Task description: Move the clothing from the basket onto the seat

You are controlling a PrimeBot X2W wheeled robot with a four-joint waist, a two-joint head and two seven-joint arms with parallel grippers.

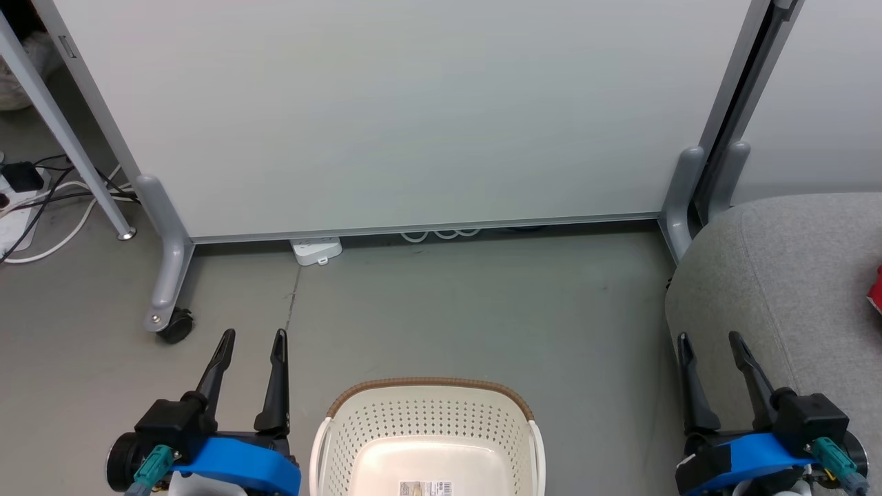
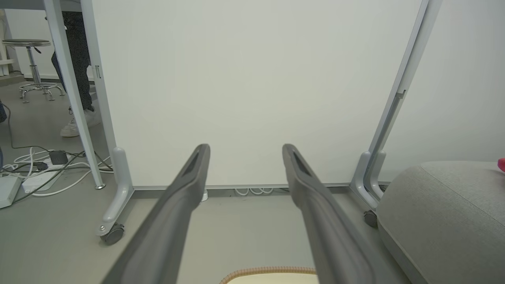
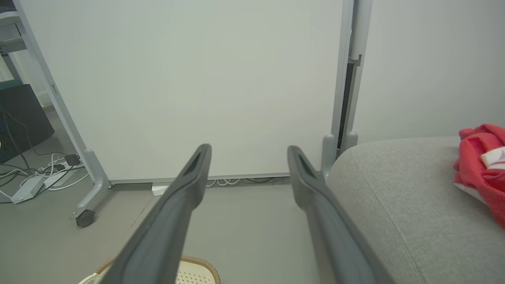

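The cream basket (image 1: pixel 427 420) with a brown rim stands on the floor at the bottom centre of the head view; the part of its inside that shows holds nothing but a label. Its rim (image 2: pixel 268 272) and a corner (image 3: pixel 193 272) also show in the wrist views. Red clothing (image 3: pixel 479 165) with white trim lies on the grey seat (image 3: pixel 394 205) at the right; a red sliver (image 1: pixel 876 289) shows on the seat (image 1: pixel 778 275) in the head view. My left gripper (image 1: pixel 251 339) stands open left of the basket. My right gripper (image 1: pixel 710 339) stands open by the seat's front corner. Both are empty.
A white wheeled partition panel (image 1: pixel 406 117) stands straight ahead, its castor (image 1: pixel 176 324) at the left and legs (image 1: pixel 682 200) at the right. Cables and power strips (image 1: pixel 41 200) lie on the floor at far left. A person's legs and shoe (image 2: pixel 77 122) show behind the panel.
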